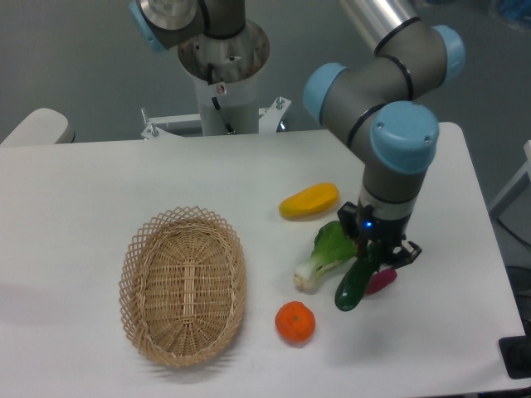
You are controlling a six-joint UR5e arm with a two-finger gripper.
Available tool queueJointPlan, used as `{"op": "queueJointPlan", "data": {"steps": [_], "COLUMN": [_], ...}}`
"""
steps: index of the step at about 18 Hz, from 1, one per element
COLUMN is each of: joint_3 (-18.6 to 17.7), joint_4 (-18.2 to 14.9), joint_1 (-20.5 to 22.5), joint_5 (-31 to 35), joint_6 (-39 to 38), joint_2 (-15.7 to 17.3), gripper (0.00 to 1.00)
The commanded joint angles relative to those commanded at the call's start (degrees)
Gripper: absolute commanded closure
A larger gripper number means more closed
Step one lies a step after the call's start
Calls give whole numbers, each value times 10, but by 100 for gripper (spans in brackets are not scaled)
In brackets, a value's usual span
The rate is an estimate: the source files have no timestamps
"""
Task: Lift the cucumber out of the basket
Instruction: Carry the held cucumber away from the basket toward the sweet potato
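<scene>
The dark green cucumber (353, 286) hangs tilted from my gripper (375, 255), which is shut on its upper end to the right of the basket, over the table. The cucumber's lower tip is well clear of the table. The tan wicker basket (183, 284) lies at the left with nothing in it.
A bok choy (324, 254) lies just left of the cucumber. An orange (295, 322) sits lower left of it. A yellow mango-like fruit (309, 201) lies behind. A magenta item (382, 280) peeks out behind the gripper. The table's right edge (489, 274) is near.
</scene>
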Motion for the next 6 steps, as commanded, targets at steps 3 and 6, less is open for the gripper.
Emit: {"op": "queueJointPlan", "data": {"steps": [3,6], "joint_3": [0,1], "joint_4": [-3,-2], "joint_1": [-1,-1], "joint_5": [0,1], "joint_6": [-1,0], "joint_2": [0,0], "gripper": [82,82]}}
